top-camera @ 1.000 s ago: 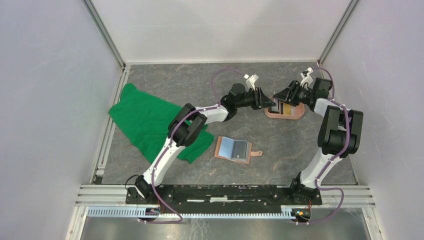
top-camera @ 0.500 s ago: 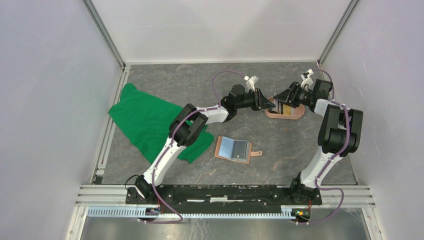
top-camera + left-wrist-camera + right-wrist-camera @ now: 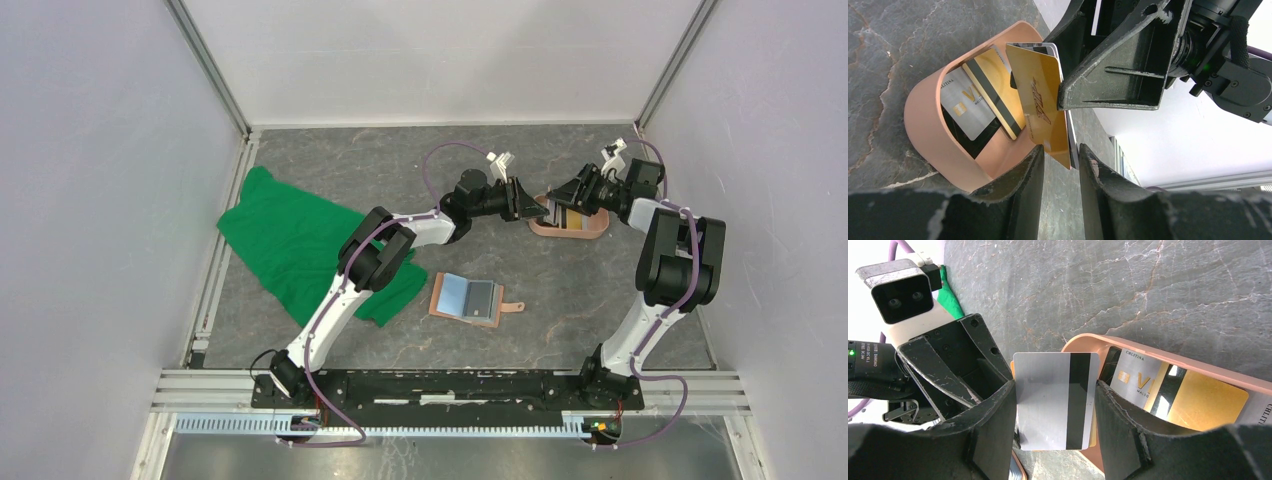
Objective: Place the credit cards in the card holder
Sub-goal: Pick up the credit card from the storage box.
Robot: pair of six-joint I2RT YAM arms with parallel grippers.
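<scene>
The card holder (image 3: 468, 298) lies open on the table, tan with blue-grey pockets, away from both grippers. At the back right, over the pink tray (image 3: 570, 232), the two grippers meet. My right gripper (image 3: 1055, 385) is shut on the credit cards: a silver card with a black stripe (image 3: 1048, 400) and a gold card (image 3: 1040, 102) stacked against it, gripped by their side edges. My left gripper (image 3: 1061, 149) faces it with jaws narrowly apart, and the stack's lower corner sits at their mouth. More cards (image 3: 965, 107) lie in the tray.
A green cloth (image 3: 300, 245) is spread on the left side of the table. The pink tray's rim (image 3: 1173, 359) stands just under both grippers, near the right wall. Grey walls enclose the table on three sides.
The left gripper has shifted slightly back and left beside the tray, and its jaws have narrowed a little. The right gripper still holds the cards in about the same place.
</scene>
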